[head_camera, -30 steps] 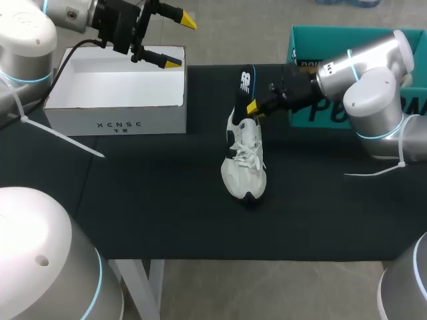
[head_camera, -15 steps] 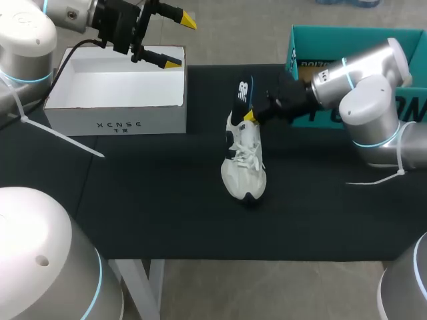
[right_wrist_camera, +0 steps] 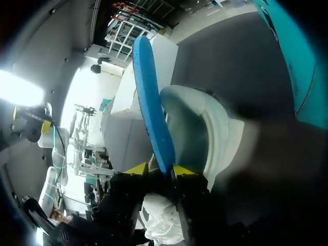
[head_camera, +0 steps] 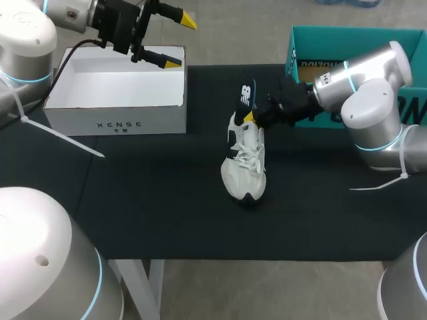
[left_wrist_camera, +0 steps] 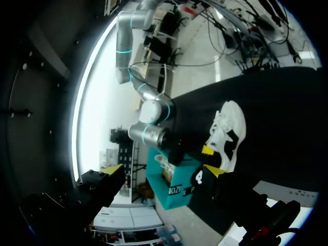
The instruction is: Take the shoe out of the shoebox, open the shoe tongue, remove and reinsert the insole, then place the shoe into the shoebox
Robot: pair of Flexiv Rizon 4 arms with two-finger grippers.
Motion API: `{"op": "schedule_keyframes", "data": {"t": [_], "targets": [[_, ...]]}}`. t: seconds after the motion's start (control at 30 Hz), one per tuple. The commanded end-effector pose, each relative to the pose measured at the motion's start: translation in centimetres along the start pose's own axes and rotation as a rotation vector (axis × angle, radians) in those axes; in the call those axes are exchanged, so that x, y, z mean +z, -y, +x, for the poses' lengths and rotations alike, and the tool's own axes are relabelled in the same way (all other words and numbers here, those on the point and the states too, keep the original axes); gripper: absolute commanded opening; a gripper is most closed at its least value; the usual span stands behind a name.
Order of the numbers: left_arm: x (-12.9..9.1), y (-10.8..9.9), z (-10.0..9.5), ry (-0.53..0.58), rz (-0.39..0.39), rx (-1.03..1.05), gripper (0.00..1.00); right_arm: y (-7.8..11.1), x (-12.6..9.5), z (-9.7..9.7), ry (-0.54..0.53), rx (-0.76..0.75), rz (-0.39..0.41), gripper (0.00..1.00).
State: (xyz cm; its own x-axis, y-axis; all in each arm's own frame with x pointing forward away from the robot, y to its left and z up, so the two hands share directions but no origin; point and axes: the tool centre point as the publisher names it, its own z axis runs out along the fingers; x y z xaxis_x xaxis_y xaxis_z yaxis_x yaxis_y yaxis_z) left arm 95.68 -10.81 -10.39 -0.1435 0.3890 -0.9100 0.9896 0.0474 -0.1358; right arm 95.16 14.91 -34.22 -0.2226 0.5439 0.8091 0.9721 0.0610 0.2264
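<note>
— Left side first?
— My left gripper (head_camera: 179, 41) hangs spread above the white shoebox (head_camera: 117, 123).
— The shoe?
— The shoe (head_camera: 244, 167) lies mid-surface (head_camera: 147, 200). My right gripper (head_camera: 250, 115) pinches the insole (head_camera: 246, 95), upright in its heel.

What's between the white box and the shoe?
Nothing but bare black cloth lies between the white box and the shoe, as the head view shows.
</note>
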Motion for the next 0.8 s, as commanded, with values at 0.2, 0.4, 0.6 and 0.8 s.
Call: {"op": "schedule_keyframes", "data": {"t": [0.2, 0.4, 0.6, 0.8], "targets": [[-0.1, 0.0, -0.1, -0.005, 0.002, 0.001, 1.00, -1.8, -0.8, -0.3, 0.017, -0.028, 0.016, 0.28], [-0.1, 0.0, -0.1, -0.005, 0.002, 0.001, 1.00, -2.4, -0.8, -0.2, 0.019, -0.037, 0.019, 0.29], [-0.1, 0.0, -0.1, -0.005, 0.002, 0.001, 1.00, -2.9, -1.5, -0.9, 0.024, -0.044, 0.018, 0.27], [-0.1, 0.0, -0.1, -0.005, 0.002, 0.001, 1.00, -2.9, -1.3, -0.7, 0.025, -0.045, 0.020, 0.18]]}}
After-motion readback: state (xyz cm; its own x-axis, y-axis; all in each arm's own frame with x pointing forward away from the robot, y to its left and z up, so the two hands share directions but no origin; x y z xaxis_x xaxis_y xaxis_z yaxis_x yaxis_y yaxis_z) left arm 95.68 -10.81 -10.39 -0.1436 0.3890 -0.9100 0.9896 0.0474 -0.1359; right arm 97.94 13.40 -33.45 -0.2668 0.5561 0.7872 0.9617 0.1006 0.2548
